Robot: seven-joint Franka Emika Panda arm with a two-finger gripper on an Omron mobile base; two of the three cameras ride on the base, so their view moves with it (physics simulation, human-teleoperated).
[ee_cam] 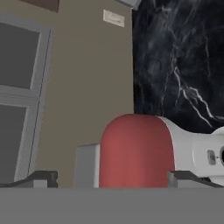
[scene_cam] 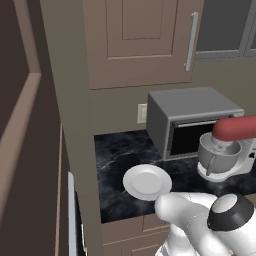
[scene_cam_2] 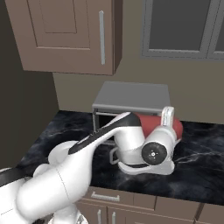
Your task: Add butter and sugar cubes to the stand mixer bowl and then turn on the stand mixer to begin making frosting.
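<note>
The stand mixer (scene_cam: 234, 129) stands at the right of the black counter, its red head over the grey stand mixer bowl (scene_cam: 220, 159). In the right base view my forearm and wrist cover most of the stand mixer (scene_cam_2: 148, 125), and only part of the red head and the white base show. In the hand view my gripper (ee_cam: 114, 180) is open, with its two dark fingertips (ee_cam: 41, 178) wide apart at either side of the mixer's rounded red head (ee_cam: 138, 151). Nothing is gripped between the fingers. The butter and the sugar cubes are hidden.
A white plate (scene_cam: 147, 181) with nothing on it lies on the counter left of the mixer. A grey microwave (scene_cam: 192, 120) stands behind, against the wall. Upper cabinets (scene_cam: 142, 40) hang above, and a tall panel bounds the counter's left end.
</note>
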